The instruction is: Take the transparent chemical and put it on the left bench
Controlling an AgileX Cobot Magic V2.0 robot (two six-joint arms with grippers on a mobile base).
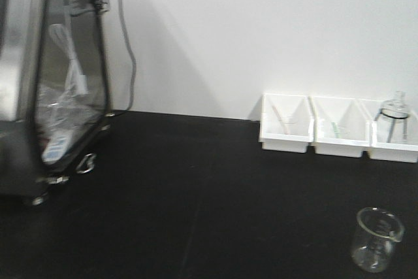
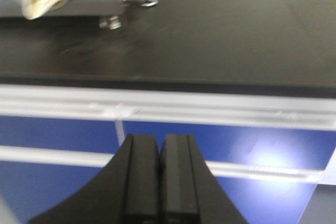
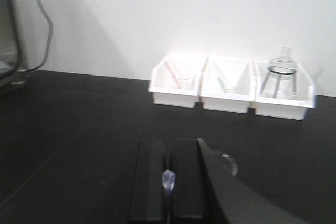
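In the right wrist view my right gripper (image 3: 169, 156) is shut and empty. Only a small bright glint shows between the jaws. The gripper is well above the black bench (image 3: 79, 129). The rim of a clear glass beaker (image 3: 227, 162) shows just past its right finger. The beaker (image 1: 377, 238) stands at the front right in the front view, where neither gripper shows. My left gripper (image 2: 159, 139) is shut and empty, out in front of the bench's white front edge (image 2: 210, 108).
Three white bins stand at the back right against the wall: one with a red-tipped stick (image 3: 176, 80), one with a green-tipped stick (image 3: 227, 85), one with a glass flask (image 3: 282, 72). A tall metal and glass machine (image 1: 59, 83) with a cable stands at the left.
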